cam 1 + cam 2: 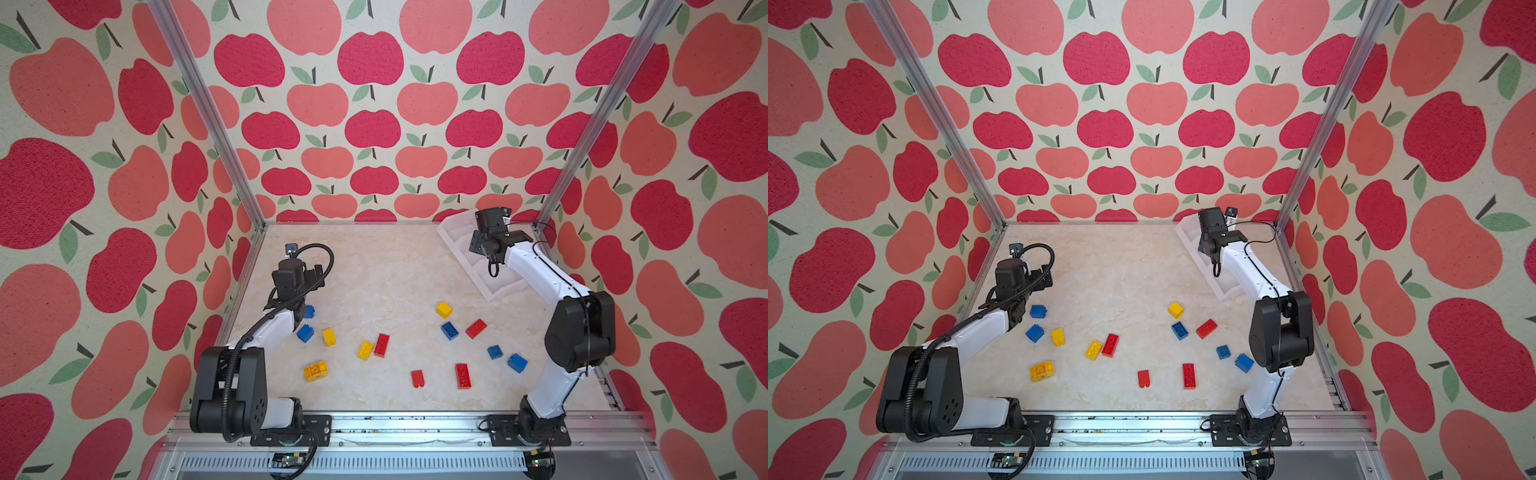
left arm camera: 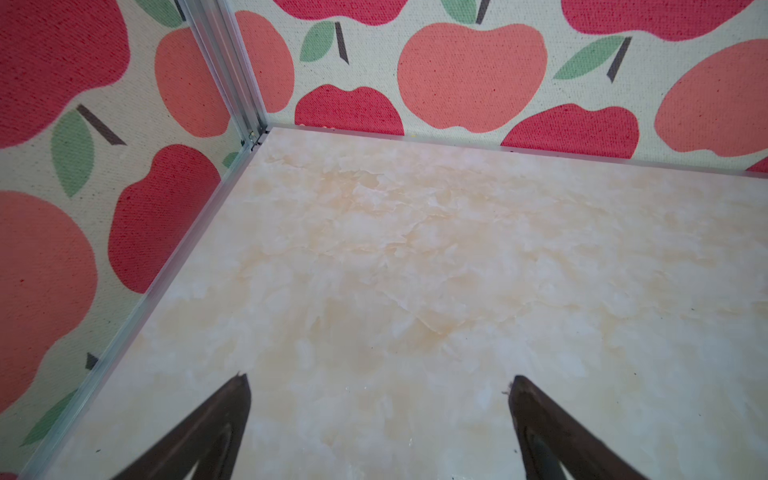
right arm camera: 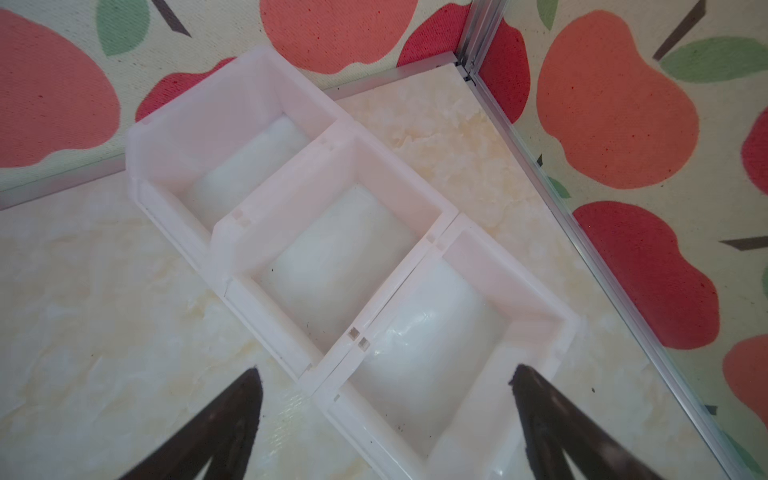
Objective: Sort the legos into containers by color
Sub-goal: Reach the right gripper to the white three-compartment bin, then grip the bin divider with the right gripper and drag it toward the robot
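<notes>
Right gripper of mine hangs spread wide over the bins (far right corner). My left gripper gapes above the table; legos lie scattered nearer my bases.

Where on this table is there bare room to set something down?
The far half of the table is bare, from the left wall to the containers in the far right corner; those look empty too. The near half is crowded with scattered legos.

Loose legos on the table, containers at far corner
</notes>
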`<state>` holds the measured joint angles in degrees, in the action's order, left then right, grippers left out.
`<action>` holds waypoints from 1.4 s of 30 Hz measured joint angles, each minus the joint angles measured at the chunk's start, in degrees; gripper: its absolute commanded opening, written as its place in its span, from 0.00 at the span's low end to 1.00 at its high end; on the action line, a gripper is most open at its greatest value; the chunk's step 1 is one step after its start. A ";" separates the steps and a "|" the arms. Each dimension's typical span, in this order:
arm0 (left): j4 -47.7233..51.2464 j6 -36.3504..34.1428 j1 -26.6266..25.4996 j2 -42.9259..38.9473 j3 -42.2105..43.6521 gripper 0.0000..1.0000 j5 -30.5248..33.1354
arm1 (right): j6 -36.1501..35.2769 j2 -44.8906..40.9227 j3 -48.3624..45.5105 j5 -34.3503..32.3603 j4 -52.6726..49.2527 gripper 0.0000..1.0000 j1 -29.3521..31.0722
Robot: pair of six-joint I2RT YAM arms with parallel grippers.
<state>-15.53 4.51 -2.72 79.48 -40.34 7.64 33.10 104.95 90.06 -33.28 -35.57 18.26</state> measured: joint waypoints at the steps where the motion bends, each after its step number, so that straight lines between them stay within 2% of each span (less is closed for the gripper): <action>1: 0.55 0.35 -0.09 0.00 0.00 0.99 -0.24 | 1.97 1.05 0.46 1.09 -1.14 0.88 -0.55; 8: 1.68 1.81 -0.44 0.00 0.00 0.99 -1.07 | 11.50 5.29 0.81 7.21 -3.48 0.82 -4.59; 21: 1.70 2.05 -0.44 0.02 0.00 0.99 -1.29 | 14.56 12.72 4.48 12.96 -0.59 0.76 -4.94; 34: 1.95 2.21 -0.44 0.02 0.00 0.99 -1.70 | 15.76 14.53 5.31 13.51 1.25 0.53 -5.20; 37: 2.12 2.27 -0.44 0.02 0.00 0.99 -1.70 | 16.33 14.58 5.29 13.49 1.29 0.43 -5.31; 40: 2.12 2.43 -0.44 0.02 0.00 0.99 -1.70 | 17.11 14.64 5.29 13.42 1.60 0.37 -5.44; 42: 2.12 2.49 -0.44 0.02 0.00 0.99 -1.70 | 17.09 14.67 5.29 13.46 1.84 0.35 -5.55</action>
<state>-13.41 7.01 -3.16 79.50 -40.34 5.93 50.19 119.61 95.35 -19.81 -33.74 12.71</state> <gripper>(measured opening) 0.993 0.364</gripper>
